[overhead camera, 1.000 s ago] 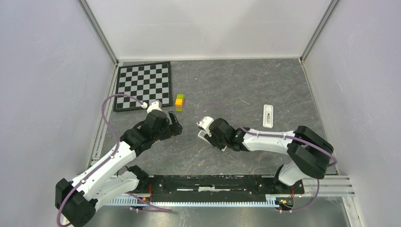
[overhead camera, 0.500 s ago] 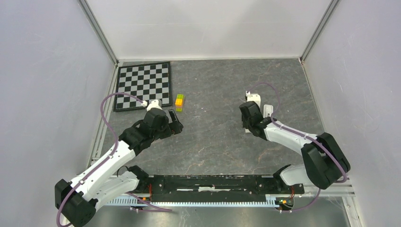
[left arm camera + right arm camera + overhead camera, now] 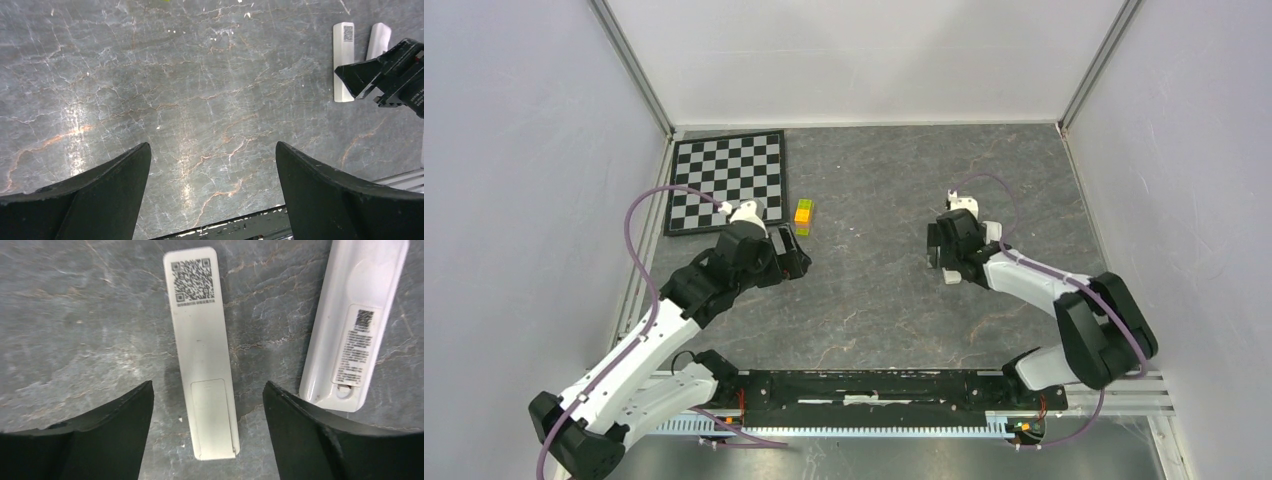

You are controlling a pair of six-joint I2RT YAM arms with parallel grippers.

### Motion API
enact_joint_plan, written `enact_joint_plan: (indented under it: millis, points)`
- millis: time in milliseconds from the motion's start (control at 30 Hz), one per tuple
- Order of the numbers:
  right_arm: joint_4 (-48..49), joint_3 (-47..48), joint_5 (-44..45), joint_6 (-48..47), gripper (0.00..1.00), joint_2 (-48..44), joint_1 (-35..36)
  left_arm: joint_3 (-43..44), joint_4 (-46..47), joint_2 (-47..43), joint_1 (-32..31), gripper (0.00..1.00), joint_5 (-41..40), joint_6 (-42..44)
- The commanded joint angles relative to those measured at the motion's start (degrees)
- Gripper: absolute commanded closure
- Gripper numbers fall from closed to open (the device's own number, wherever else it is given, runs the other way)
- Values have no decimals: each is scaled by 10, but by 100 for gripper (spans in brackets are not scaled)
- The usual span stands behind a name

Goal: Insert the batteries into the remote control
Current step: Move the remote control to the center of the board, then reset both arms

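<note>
Moved rightward from the centre, the right gripper [image 3: 207, 386] was positioned wide open and empty over a slim white remote [image 3: 202, 350] laid face-down on the table [image 3: 75, 315], QR label [image 3: 194, 281] and battery cover [image 3: 212, 412] showing. The left gripper [image 3: 212, 146] was held fully open, empty.

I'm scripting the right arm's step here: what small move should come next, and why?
Probably lift the right gripper away from the slim remote, which it has just set down. It lies face down, lined up between the open fingers, with its battery cover shut. The wider remote lies apart to one side.
</note>
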Motion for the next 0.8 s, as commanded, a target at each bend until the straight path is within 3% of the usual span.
enact_joint_plan:
  millis: [0, 200, 300, 567, 767]
  points:
    - [4, 8, -9, -18, 13, -95, -2, 61, -46, -17, 3, 0, -13, 39]
    - [-72, -12, 0, -24, 2, -282, -2, 142, -135, -59, 3, 0, -48, 71]
    - [-144, -2, 30, -25, 2, -385, -2, 185, -187, -84, 3, 0, -59, 76]
    - [-379, 147, 148, -19, 2, -593, -2, 278, -298, -173, 3, 0, -81, 78]
    - [-458, 277, 216, -42, 2, -678, -2, 353, -363, -231, 3, 0, -116, 81]
